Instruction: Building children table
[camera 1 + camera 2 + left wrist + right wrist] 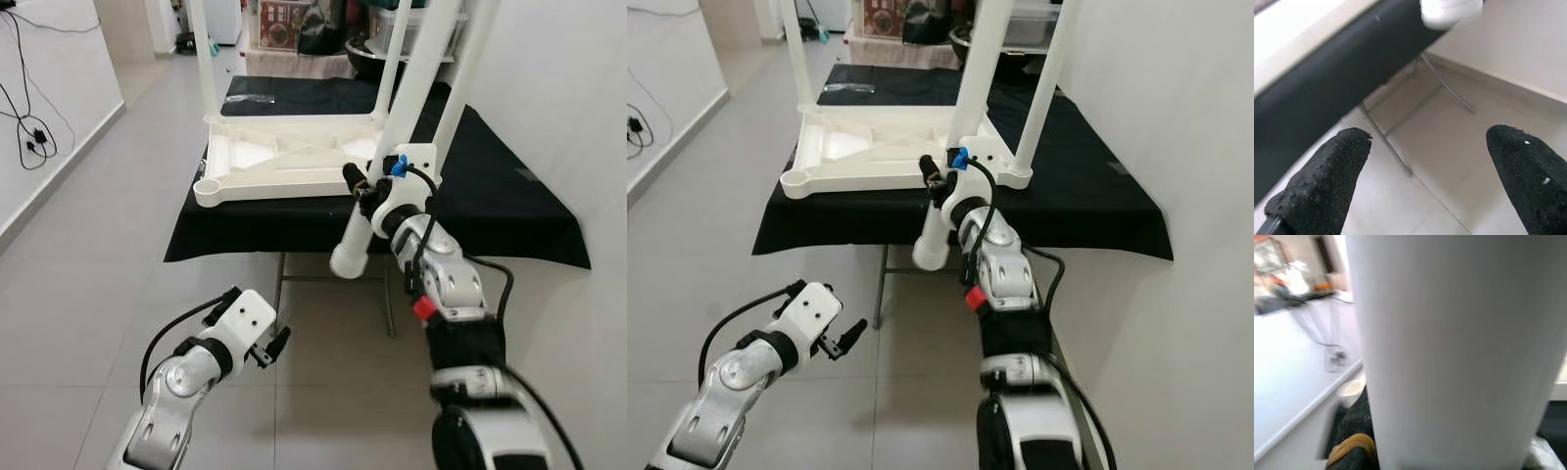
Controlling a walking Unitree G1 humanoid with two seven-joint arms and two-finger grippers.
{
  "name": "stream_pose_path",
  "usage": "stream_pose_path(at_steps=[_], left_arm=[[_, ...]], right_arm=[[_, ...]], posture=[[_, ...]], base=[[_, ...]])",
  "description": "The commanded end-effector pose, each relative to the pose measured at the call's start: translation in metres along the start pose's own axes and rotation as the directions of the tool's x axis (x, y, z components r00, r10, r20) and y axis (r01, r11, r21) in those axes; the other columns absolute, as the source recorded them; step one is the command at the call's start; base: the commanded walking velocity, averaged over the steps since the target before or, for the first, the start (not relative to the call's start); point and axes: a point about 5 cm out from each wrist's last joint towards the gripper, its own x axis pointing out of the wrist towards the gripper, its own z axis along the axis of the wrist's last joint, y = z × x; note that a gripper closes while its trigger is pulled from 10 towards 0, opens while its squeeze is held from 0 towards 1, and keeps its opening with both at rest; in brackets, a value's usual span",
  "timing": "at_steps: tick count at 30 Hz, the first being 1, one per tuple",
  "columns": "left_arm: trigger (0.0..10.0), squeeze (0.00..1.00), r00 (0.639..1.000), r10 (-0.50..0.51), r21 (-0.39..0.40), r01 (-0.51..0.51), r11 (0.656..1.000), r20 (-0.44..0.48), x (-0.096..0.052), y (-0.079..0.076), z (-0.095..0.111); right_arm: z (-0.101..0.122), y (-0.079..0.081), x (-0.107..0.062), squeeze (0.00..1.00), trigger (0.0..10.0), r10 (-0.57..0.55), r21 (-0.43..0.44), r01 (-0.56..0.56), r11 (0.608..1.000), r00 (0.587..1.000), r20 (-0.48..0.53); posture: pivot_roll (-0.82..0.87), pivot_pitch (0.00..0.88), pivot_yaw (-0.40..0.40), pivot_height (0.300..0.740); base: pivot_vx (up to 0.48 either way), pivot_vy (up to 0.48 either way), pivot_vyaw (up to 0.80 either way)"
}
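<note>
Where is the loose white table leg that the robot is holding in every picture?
Left eye view: the white leg slants beside the right pincer, off the black cloth's front edge.
Right eye view: the leg is at centre, under the upside-down tabletop.
Left wrist view: its round end is at the top edge.
Right wrist view: the leg looms close.
Shared landmark: the black cloth.

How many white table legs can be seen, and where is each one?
4. Three legs stand upright in the upside-down tabletop: far left, far right, near right. The right gripper holds the fourth leg, tilted, beside the near edge.
</note>
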Motion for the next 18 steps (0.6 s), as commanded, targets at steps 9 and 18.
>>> stream_pose_path(at_steps=[9, 18], left_arm=[[10.0, 0.00, 0.989, 0.090, 0.022, -0.093, 0.995, 0.119, 0.009, 0.012, 0.021], [10.0, 0.00, 0.992, 0.069, 0.023, -0.072, 0.997, 0.106, 0.015, 0.008, 0.019]], right_arm=[[-0.005, 0.037, -0.019, 0.00, 0.0, 0.119, 0.103, -0.122, 0.987, 0.992, 0.032], [-0.004, 0.055, -0.031, 0.00, 0.0, 0.177, 0.175, -0.176, 0.969, 0.984, 0.013]], posture=[[0.08, 0.005, -0.087, 0.740], [0.08, 0.002, -0.084, 0.740]], base=[[0.000, 0.000, 0.00], [0.000, 0.000, 0.00]])
